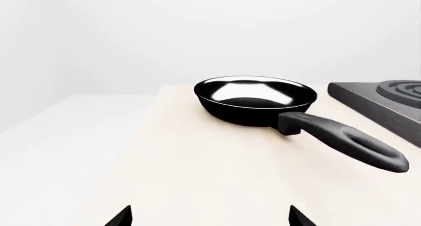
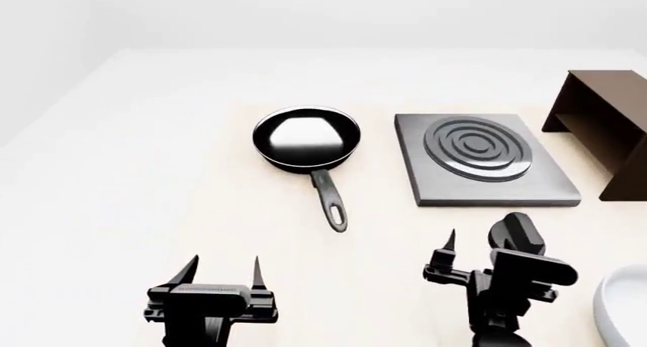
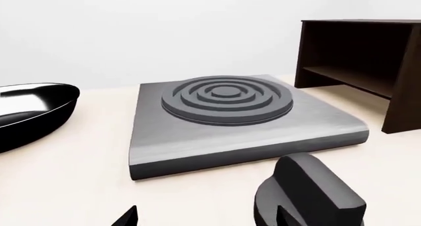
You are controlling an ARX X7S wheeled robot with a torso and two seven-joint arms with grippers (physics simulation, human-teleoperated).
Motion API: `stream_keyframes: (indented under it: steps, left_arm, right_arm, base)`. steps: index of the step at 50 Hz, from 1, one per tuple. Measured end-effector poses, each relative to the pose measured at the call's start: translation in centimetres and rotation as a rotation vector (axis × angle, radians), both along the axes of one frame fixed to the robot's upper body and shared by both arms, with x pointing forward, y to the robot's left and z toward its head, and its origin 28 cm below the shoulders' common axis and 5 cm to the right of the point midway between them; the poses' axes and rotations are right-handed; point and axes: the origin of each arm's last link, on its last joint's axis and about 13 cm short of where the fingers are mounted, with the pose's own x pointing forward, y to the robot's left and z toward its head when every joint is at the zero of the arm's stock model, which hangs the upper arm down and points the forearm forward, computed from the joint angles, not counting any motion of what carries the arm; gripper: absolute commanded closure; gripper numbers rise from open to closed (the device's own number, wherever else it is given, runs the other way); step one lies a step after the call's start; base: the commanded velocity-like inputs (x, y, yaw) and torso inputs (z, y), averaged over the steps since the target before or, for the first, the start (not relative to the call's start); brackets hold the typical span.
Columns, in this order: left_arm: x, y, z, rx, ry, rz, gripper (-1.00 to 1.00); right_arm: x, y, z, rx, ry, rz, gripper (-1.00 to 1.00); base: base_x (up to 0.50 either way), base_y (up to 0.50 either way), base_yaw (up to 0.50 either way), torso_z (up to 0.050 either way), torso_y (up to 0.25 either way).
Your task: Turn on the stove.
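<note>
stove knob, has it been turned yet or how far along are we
Nothing looks done yet. The right gripper is open short of the knob, not visibly clamped. The left gripper is open and idle. Right: close on the knob and twist it to switch on the stove.

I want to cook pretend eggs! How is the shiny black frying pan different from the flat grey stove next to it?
The round black frying pan is a glossy bowl with a long handle; the flat dark-grey square stove is a matte slab with raised ring burners. The pan is hollow and empty; the stove is solid and nothing stands on it. The pan sits nearer the left arm, the stove nearer the right. Both rest on the pale tabletop, side by side and apart.
</note>
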Motion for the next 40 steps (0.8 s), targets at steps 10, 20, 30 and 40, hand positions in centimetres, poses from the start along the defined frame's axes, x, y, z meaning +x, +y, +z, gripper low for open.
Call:
stream_keyframes:
  steps: [10, 20, 30, 40]
  left_arm:
    - [0.0, 0.0, 0.0, 0.000, 0.000, -0.002, -1.00]
    - [-0.1, 0.0, 0.0, 0.000, 0.000, -0.004, -1.00]
    - [-0.1, -0.1, 0.0, -0.002, -0.001, -0.007, -1.00]
    - [-0.2, -0.1, 0.1, -0.002, -0.002, -0.009, -1.00]
  right_arm:
    - [0.0, -0.3, 0.1, -0.002, -0.002, -0.011, -1.00]
    - [0.2, -0.6, 0.1, -0.004, -0.001, -0.021, -1.00]
    - [0.9, -0.9, -0.5, 0.000, 0.020, -0.038, -1.00]
    - [1.6, -1.3, -1.1, 0.007, 0.044, -0.053, -1.00]
  base:
    - [0.00, 0.00, 0.00, 0.000, 0.000]
    - [0.00, 0.00, 0.00, 0.000, 0.000]
    - [0.00, 0.00, 0.00, 0.000, 0.000]
    - [0.00, 0.00, 0.00, 0.000, 0.000]
